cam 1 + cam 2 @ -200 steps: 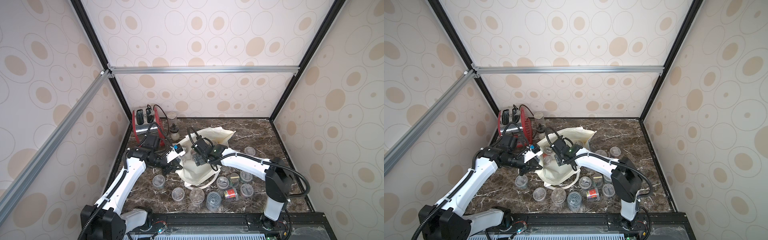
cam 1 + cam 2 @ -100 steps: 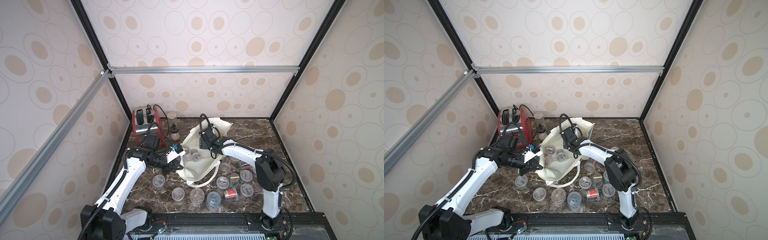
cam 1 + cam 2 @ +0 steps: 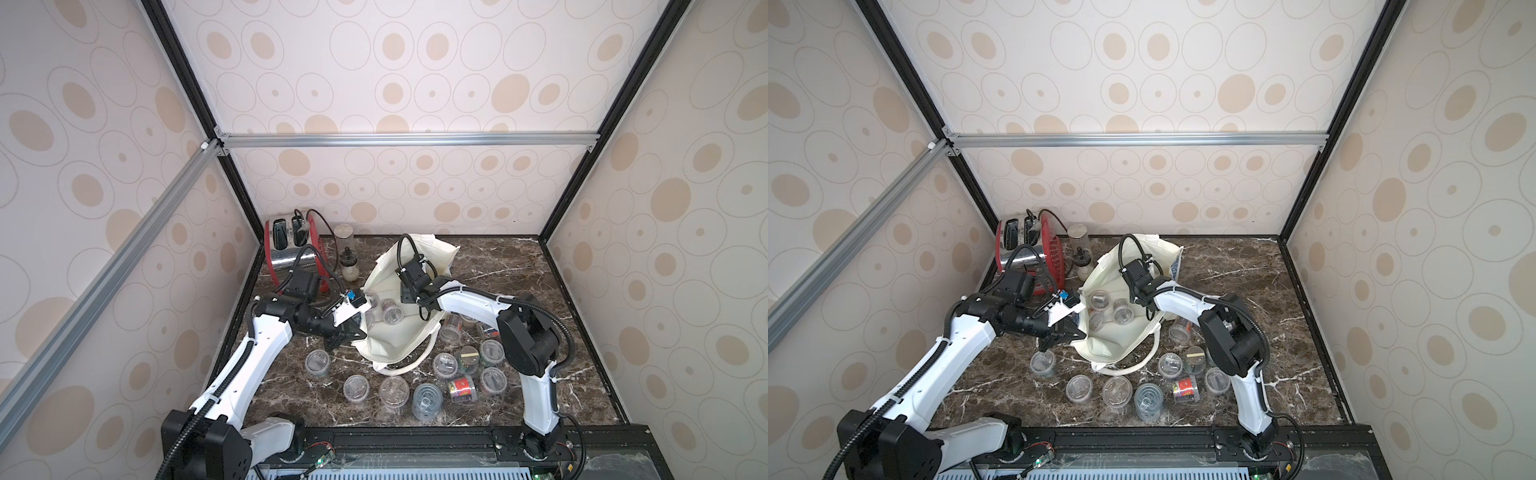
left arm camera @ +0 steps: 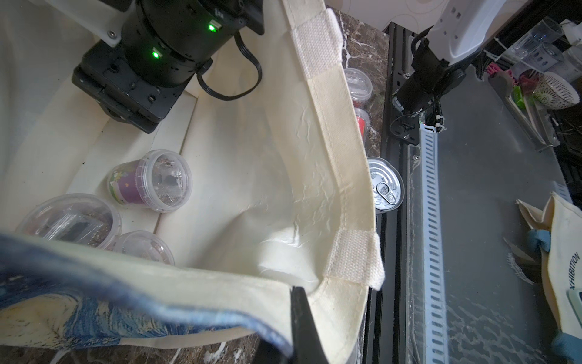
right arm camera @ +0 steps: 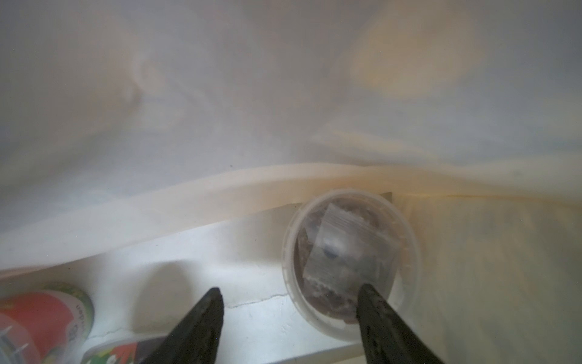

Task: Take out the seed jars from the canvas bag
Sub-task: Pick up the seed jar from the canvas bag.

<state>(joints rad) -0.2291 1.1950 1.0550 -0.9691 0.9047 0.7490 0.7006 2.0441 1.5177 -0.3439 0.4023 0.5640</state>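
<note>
Left tool clenched on cream canvas bag rim. Right tool inside bag, jaws spread, one tip over round clear jar, frame lower right.

A red-and-chrome toaster is standing in the far left corner of the marble worktop, with a glass jar and a small black-capped bottle sitting just beside it. A pull-tab tin can is standing near the front edge.
</note>
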